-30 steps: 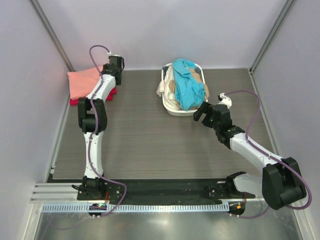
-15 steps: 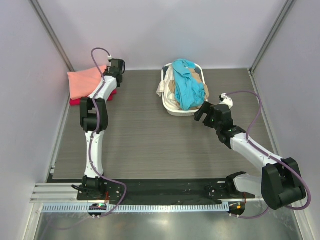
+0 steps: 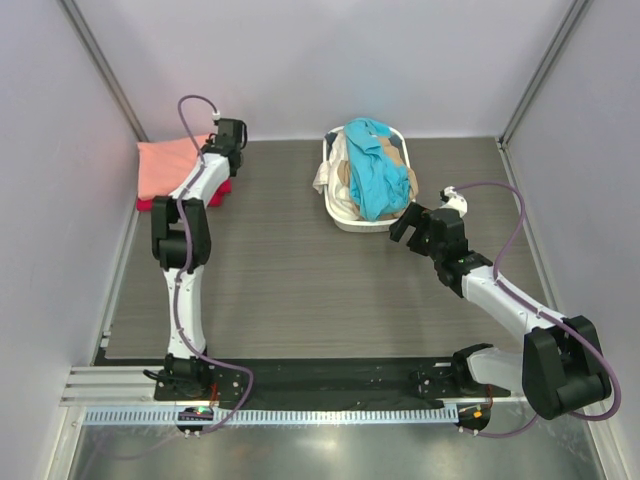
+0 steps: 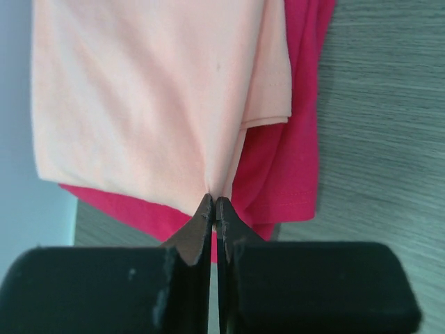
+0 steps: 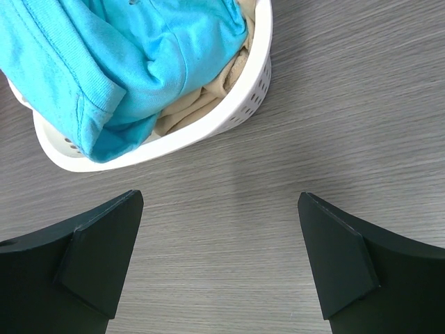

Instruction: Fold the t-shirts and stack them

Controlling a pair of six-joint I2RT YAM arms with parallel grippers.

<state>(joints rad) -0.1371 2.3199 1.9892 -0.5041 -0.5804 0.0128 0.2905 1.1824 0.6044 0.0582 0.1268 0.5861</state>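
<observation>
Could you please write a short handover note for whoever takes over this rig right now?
Tools: the left tool is shut, pinching an edge of the salmon-pink t-shirt. The right tool is open and empty, hovering beside the laundry basket.
Done: the salmon-pink t-shirt lies folded on the folded crimson t-shirt, at the far left.
Left: the teal t-shirt and the beige t-shirt lie crumpled in the basket. Both need folding and stacking.

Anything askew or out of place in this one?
The pink shirt lies skewed on the red shirt, which sticks out along two edges; the left gripper pinches the pink edge into a pucker. A beige shirt droops over the basket rim.
</observation>
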